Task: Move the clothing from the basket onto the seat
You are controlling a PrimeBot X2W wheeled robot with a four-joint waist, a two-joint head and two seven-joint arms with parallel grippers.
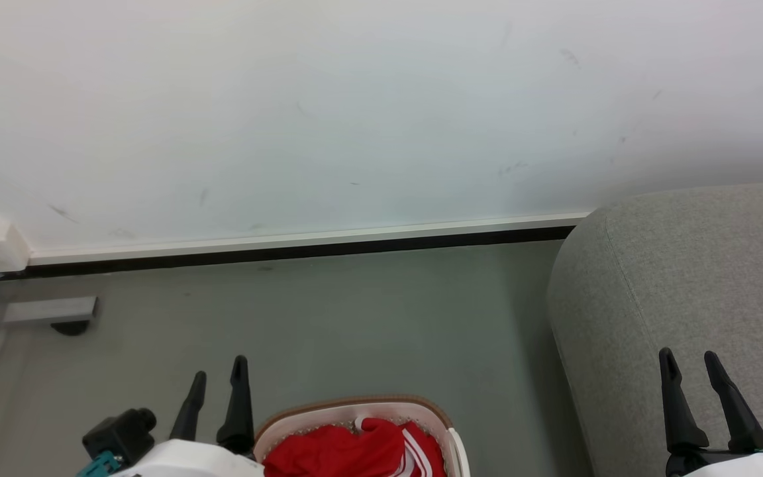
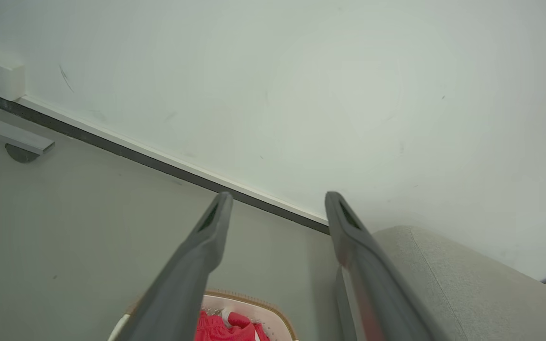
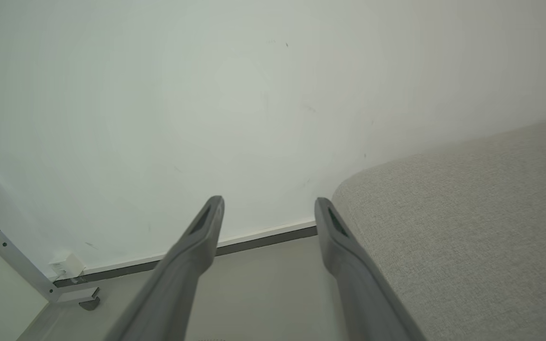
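We find the left end effector [image 1: 220, 368] wide open and empty, just left of the basket [image 1: 355, 403]. The right end effector [image 1: 689, 353] is also wide open and empty, and shows against the seat [image 1: 686, 265]. The clothing [image 1: 345, 452] lies inside the basket, which stands on the floor [image 1: 355, 311] near the seat.

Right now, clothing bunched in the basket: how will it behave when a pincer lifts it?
Likely floppy: the clothing lies crumpled in folds, so it should drape from a pinch. Probably light for its bulk: thin fabric by the look. It might drag other pieces; the basket hides how many.
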